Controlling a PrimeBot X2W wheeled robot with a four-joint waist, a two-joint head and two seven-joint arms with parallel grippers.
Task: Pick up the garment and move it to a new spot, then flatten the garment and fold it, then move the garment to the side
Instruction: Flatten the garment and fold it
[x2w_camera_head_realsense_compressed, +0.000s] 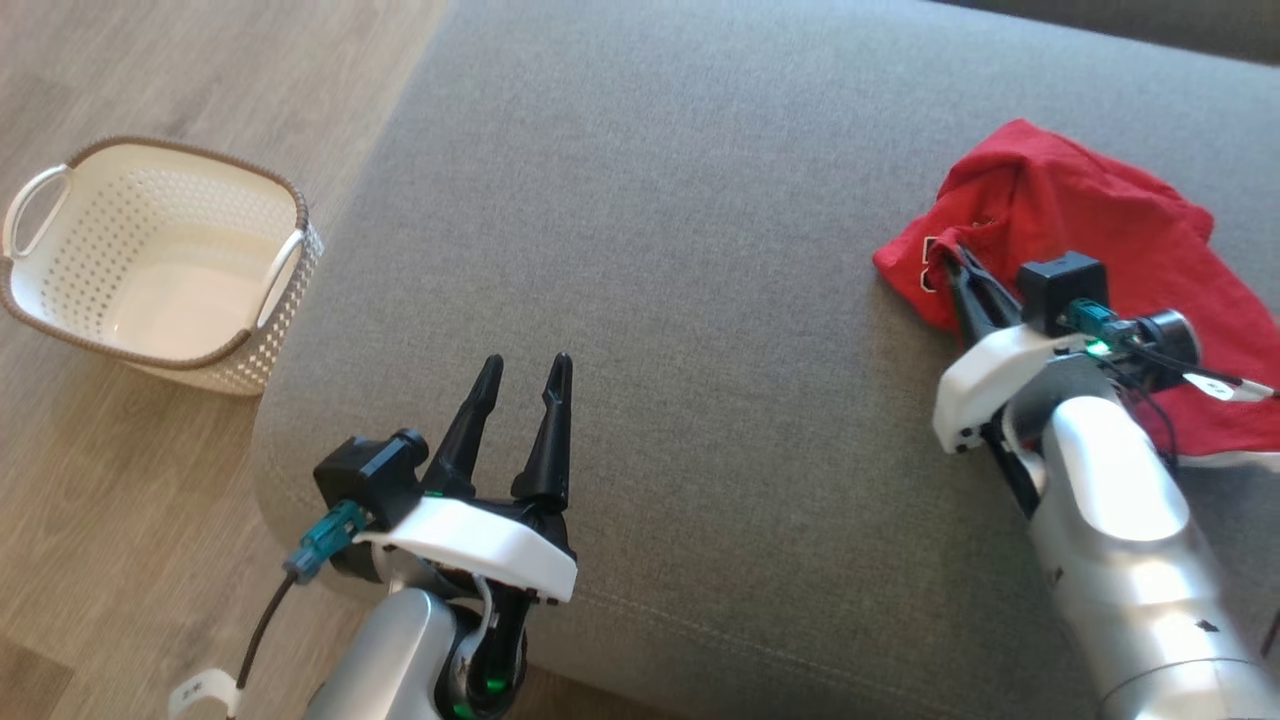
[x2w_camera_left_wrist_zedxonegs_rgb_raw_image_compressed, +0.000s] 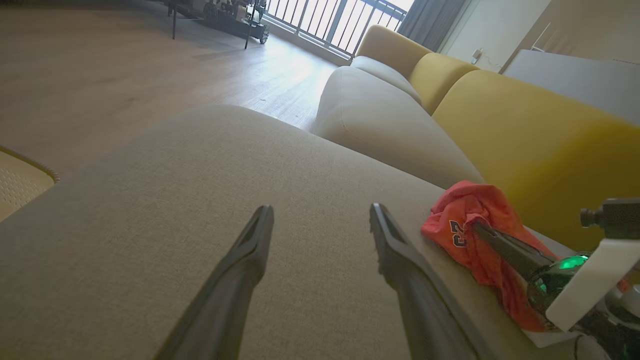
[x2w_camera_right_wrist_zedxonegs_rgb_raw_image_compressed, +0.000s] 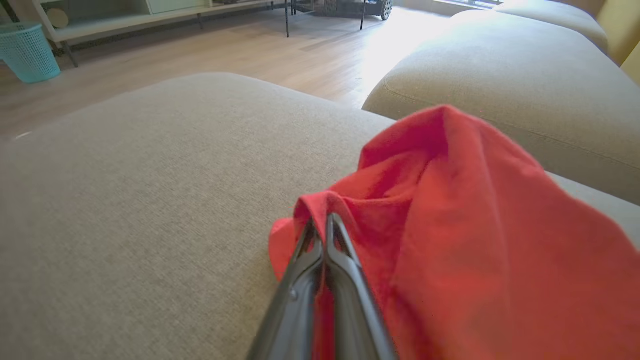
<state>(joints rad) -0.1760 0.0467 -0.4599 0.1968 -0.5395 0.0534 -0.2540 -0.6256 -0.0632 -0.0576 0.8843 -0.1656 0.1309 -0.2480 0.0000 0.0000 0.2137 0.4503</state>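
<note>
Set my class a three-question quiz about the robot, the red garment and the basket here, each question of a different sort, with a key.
1. True or false: the right gripper is shut on the red garment.
2. Where does the white basket stand? A on a table, B on the floor, C on a shelf.
3. Fill in: the left gripper, holding nothing, has its jaws ____.
Key: 1 true; 2 B; 3 open.

head: high, looking steeply down on the grey couch seat (x2w_camera_head_realsense_compressed: 700, 250) | left wrist: low over the seat, facing along it | right wrist: low, very near the garment (x2w_camera_right_wrist_zedxonegs_rgb_raw_image_compressed: 475, 240) | shared by all: seat, garment
</note>
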